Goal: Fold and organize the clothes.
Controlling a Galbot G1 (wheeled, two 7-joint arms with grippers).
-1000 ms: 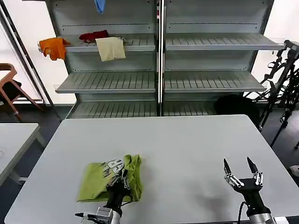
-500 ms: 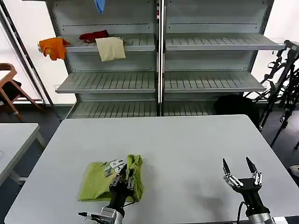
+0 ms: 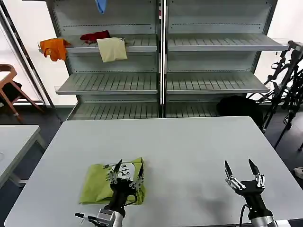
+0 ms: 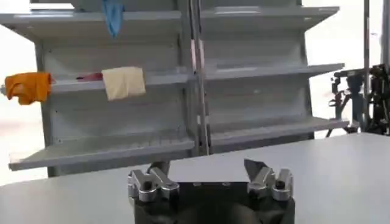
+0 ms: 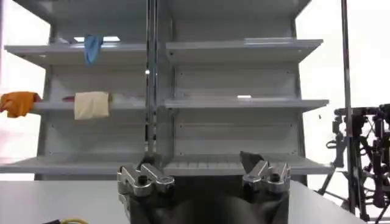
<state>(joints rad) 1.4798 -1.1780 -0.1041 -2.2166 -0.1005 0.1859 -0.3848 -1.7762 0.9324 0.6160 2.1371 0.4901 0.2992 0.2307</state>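
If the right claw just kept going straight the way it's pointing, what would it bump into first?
Probably nothing soon. The right gripper, open, points across bare table toward the shelves. Its path looks free up to the table's far edge; the shelf rack stands beyond, though depth is hard to judge.

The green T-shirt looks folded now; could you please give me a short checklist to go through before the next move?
1. T-shirt folded into a compact bundle: ok.
2. T-shirt fully on the table, away from the edges: ok.
3. Left gripper open above the shirt, holding no fabric: ok.
4. Right gripper open, over bare table, apart from the shirt: ok.
5. Fold edges neat and aligned: cannot tell, the left gripper covers part of the bundle.
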